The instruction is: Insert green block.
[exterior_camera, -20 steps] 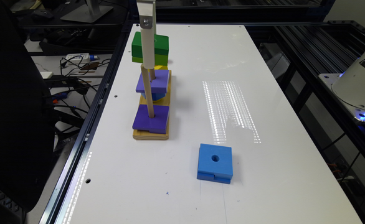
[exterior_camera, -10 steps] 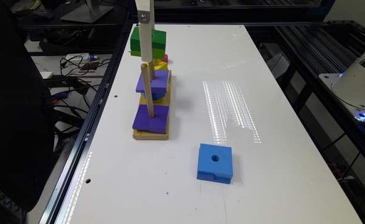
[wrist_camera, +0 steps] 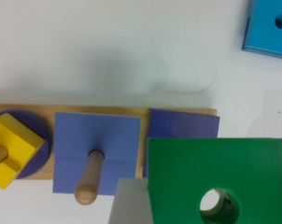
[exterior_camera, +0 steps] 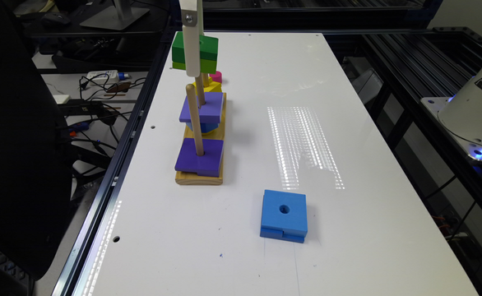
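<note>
Gripper [exterior_camera: 192,61] fingers partly hidden by green block [wrist_camera: 218,179].

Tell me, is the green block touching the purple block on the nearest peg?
Apart. In the exterior view the green block hangs high in the air over the near end of the wooden base, while that purple block sits low on the near peg, with clear space between them.

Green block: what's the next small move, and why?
Probably nudge the green block sideways until its hole centres on the peg tip glimpsed through it, then lower. The gripper holds it well above the purple block, and the tip looks off-centre in the hole.
</note>
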Robot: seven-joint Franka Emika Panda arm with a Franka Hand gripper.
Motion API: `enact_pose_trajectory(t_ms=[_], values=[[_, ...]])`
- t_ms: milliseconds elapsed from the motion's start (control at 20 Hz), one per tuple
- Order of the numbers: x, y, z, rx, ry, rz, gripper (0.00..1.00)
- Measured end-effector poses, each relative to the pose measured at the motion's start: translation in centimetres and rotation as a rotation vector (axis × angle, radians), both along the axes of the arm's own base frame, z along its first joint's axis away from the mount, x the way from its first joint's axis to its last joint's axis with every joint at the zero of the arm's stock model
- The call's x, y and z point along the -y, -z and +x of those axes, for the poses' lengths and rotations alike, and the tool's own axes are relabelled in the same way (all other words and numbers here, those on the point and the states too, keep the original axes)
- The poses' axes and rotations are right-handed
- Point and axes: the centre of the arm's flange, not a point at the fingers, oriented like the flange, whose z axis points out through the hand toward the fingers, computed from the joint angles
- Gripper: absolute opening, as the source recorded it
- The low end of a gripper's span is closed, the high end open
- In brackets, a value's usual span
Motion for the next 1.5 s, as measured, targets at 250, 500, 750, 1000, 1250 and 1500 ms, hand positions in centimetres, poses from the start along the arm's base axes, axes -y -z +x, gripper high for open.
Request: enact_pose_trajectory(t_ms=[250, 500, 750, 1000, 1250, 1500], values=[[-0.5, 0.0, -0.1, 0.0, -0.007, 0.002, 0.0], [-0.5, 0.4, 0.0, -0.004, -0.007, 0.004, 0.0], [-0.5, 1.0, 0.2, -0.004, -0.006, 0.006, 0.0], [-0.6, 1.7, 0.3, -0.008, -0.006, 0.008, 0.0], [-0.6, 1.9, 0.3, -0.009, -0.006, 0.009, 0.0], [-0.6, 1.9, 0.3, -0.009, -0.006, 0.009, 0.0]])
